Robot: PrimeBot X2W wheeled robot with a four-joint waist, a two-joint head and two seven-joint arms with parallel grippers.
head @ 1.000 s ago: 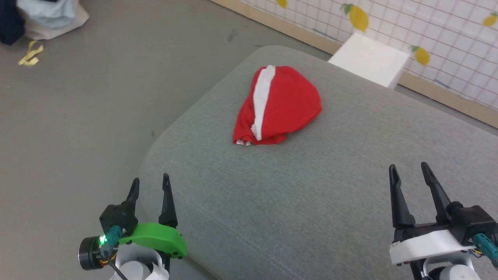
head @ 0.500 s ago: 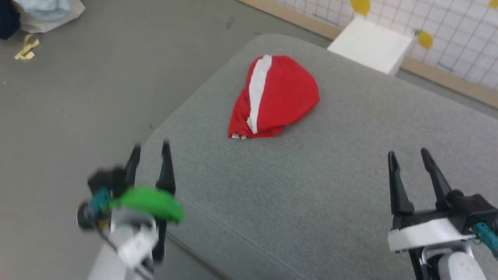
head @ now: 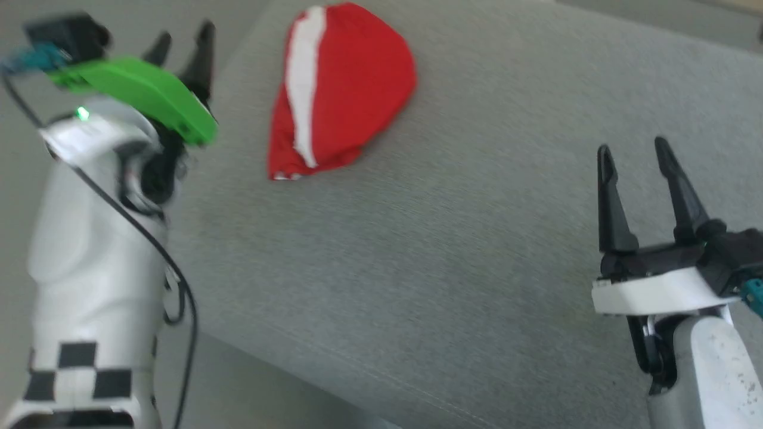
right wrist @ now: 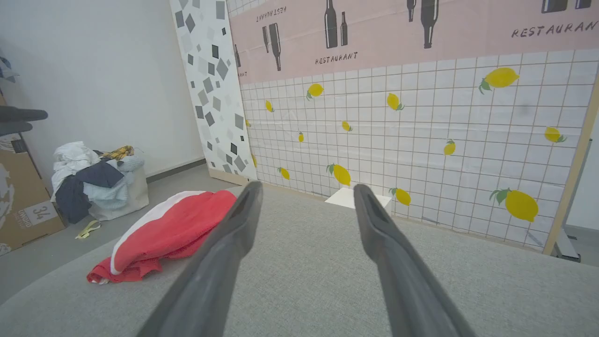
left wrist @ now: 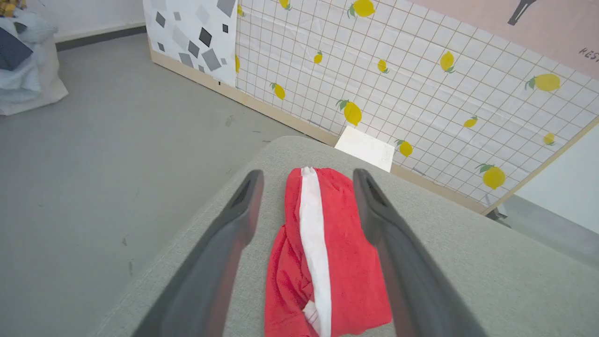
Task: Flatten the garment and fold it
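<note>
- The garment (head: 340, 89) lies in a rounded, bunched heap on a grey cushion (head: 453, 250), towards its far left part. One broad white stripe (head: 300, 89) runs lengthwise over the top of the heap.
- The left gripper (head: 183, 39) is at the cushion's left edge, just beside the heap. Its jaws are spread and hold nothing. Grey fabric shows between them and the red cloth, so they are not touching it.
- In the left wrist view the garment (left wrist: 327, 262) shows in the gap of the left gripper (left wrist: 307, 174), with the white stripe (left wrist: 314, 234) roughly midway between the two jaws. One jaw overlaps the edge of the red cloth in this view. On the other side a strip of cushion (left wrist: 262, 220) shows between jaw and cloth.
- The right gripper (head: 633, 149) is over the near right of the cushion, well apart from the heap. Its jaws are parted and empty.
- In the right wrist view the garment (right wrist: 173, 224) lies off to the left of the right gripper (right wrist: 307, 186), outside its gap and partly hidden behind one jaw.
- A white block (left wrist: 365, 149) stands past the cushion's far edge, against a lemon-patterned wall (left wrist: 421, 93).
</note>
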